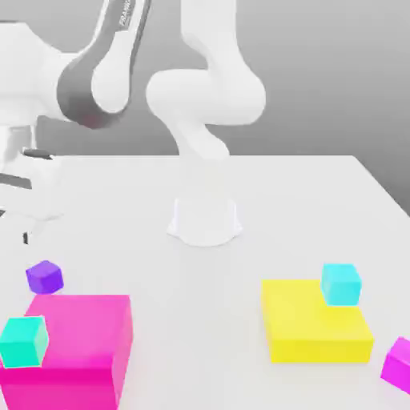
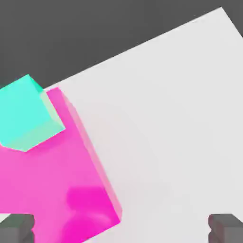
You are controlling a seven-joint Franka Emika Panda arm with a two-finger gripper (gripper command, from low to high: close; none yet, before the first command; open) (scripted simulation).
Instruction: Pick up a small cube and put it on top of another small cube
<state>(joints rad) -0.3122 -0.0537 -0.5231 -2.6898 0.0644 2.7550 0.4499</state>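
The violet cube isn't stacked yet. My gripper is spread wide and empty above the big magenta block, which carries a teal cube. The small violet cube sits untouched on the tabletop, near the edge on the exterior view's left, just behind that block. Grasping, lifting and placing all remain.

White table bears small violet cube, pink block, yellow block.

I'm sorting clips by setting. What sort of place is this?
Most likely a simulated tabletop test scene, not a real room: a plain white table against a blank grey backdrop, a white robot arm mounted on it, and flat-coloured blocks such as the small violet cube and big yellow block.
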